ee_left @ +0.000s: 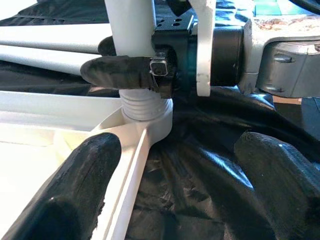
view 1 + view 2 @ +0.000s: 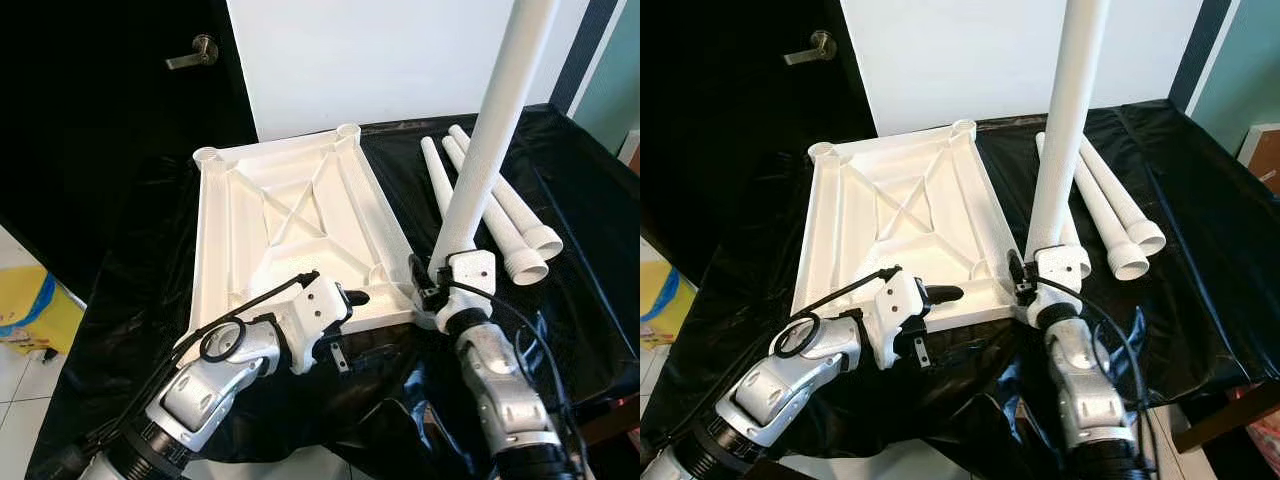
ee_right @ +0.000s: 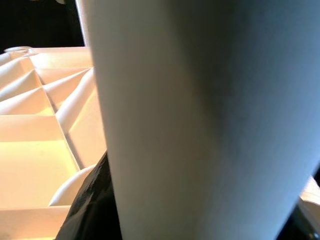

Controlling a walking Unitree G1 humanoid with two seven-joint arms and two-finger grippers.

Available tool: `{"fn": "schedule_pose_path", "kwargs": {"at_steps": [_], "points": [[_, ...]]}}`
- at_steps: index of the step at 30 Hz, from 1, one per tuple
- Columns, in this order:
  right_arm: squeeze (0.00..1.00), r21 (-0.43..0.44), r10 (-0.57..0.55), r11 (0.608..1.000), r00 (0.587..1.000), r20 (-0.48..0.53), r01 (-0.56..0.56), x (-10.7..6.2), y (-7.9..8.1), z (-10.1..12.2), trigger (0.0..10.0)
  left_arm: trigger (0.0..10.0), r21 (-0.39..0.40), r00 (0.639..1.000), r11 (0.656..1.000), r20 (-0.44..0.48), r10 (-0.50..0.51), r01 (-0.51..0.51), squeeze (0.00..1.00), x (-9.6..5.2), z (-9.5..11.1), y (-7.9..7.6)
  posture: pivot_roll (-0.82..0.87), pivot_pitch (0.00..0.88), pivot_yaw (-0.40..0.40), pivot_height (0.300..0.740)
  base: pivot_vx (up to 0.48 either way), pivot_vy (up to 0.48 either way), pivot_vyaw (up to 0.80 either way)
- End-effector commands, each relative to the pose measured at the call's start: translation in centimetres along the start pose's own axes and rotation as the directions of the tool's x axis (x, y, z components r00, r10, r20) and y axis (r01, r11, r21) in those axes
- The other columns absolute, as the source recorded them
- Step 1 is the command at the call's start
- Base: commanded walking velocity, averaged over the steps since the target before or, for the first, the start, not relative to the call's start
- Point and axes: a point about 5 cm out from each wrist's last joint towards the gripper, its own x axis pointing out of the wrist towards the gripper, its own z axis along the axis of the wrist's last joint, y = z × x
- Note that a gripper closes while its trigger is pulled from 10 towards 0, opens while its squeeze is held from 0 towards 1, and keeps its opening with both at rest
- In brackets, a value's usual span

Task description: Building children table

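Between the right gripper's [image 2: 437, 272] clenched black fingers stands a long white plastic table leg [image 2: 492, 130], upright, its foot at the near right corner socket of the upturned white ribbed plastic tabletop [image 2: 290, 215], which lies on a black plastic sheet [image 2: 590, 250]. Three more white tubular legs [image 2: 500, 215] lie on the sheet just beyond those fingers, threaded collars toward the robot. The left gripper [image 2: 350, 300] hangs over the tabletop's near edge, its fingers parted and grasping nothing.

From the right eye the same arrangement shows; the leg looks slightly tilted.

Along the left wrist, the two spread pads [image 1: 75, 185] frame the corner socket [image 1: 150, 117], where the leg's ribbed thread sits partly down in the ring, the right gripper's finger [image 1: 120, 72] wrapped around the tube just above it.

Along the right wrist, the leg's smooth wall runs right beside the lens.

My judgement: hollow moulded plastic, so light and stiff, but glossy and prone to slip when twisted. Gripping low, close to the thread, gives best control; the left fingers could usefully steady the tabletop's rim.
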Motion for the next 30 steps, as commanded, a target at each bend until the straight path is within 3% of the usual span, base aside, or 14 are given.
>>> {"fn": "schedule_pose_path", "kwargs": {"at_steps": [1,4,12,13,14,15,22,23,24,25,30], "points": [[0.00,0.006,-0.065,0.998,0.989,-0.135,0.066,-0.8,0.2,-2.6,10.0,10.0,-0.004,0.999,0.999,-0.022,-0.045,0.045,0.00,-0.3,-0.3,-0.1,-0.13,0.024,0.044,0.740,0.000,0.000,0.00],[0.00,0.027,-0.083,0.996,0.987,-0.140,0.087,-0.8,1.1,-2.7,10.0,10.0,-0.006,0.999,0.999,-0.021,-0.039,0.039,0.00,-0.3,-0.3,-0.2,-0.13,0.025,0.043,0.740,0.000,0.000,0.00],[0.00,0.033,-0.084,0.995,0.989,-0.118,0.089,-0.8,1.0,-2.2,10.0,10.0,-0.004,0.999,0.999,-0.021,-0.036,0.036,0.00,-0.3,-0.3,-0.1,-0.13,0.022,0.041,0.740,0.000,0.000,0.00],[0.76,0.033,-0.080,0.996,0.991,-0.104,0.084,-0.7,1.0,-1.9,10.0,10.0,-0.002,1.000,1.000,-0.017,-0.025,0.025,0.00,-0.3,-0.2,0.1,-0.13,0.027,0.043,0.740,0.000,0.000,0.00],[0.76,0.032,-0.077,0.996,0.992,-0.095,0.080,-0.7,1.0,-1.8,10.0,10.0,-0.001,1.000,1.000,-0.014,-0.017,0.017,0.00,-0.3,-0.1,0.3,-0.13,0.027,0.043,0.740,0.000,0.000,0.00],[1.00,0.036,-0.062,0.997,0.995,-0.084,0.065,-0.7,0.9,-1.6,10.0,10.0,0.001,1.000,1.000,-0.011,-0.010,0.010,0.00,-0.3,-0.1,0.4,-0.13,0.026,0.043,0.740,0.000,0.000,0.00],[1.00,0.052,0.005,0.999,0.999,-0.035,-0.003,-0.8,0.0,-1.0,10.0,10.0,0.008,1.000,1.000,-0.010,0.006,-0.006,0.00,-0.3,-0.1,0.5,-0.14,0.023,0.044,0.740,0.000,0.000,0.00],[0.40,0.056,0.058,0.997,0.998,-0.029,-0.056,-0.9,-0.3,-0.8,10.0,10.0,0.009,1.000,1.000,-0.009,0.011,-0.010,0.00,-0.3,-0.1,0.6,-0.14,0.022,0.046,0.740,0.000,0.000,0.00],[0.40,0.056,0.058,0.997,0.998,-0.029,-0.056,-0.9,-0.3,-0.8,10.0,10.0,0.009,1.000,1.000,-0.009,0.011,-0.010,0.00,-0.3,-0.1,0.6,-0.14,0.022,0.046,0.740,0.000,0.000,0.00],[0.00,0.048,0.104,0.993,0.994,-0.016,-0.103,-1.0,-0.6,-0.6,10.0,10.0,0.011,1.000,1.000,-0.008,0.014,-0.014,0.00,-0.3,-0.1,0.7,-0.14,0.022,0.047,0.740,0.000,0.000,0.00],[0.00,0.001,0.248,0.969,0.969,0.014,-0.248,-0.8,-1.6,0.1,10.0,10.0,0.018,1.000,1.000,-0.009,0.019,-0.018,0.00,-0.3,-0.1,0.9,-0.14,0.021,0.051,0.740,0.000,0.000,0.00]]}}
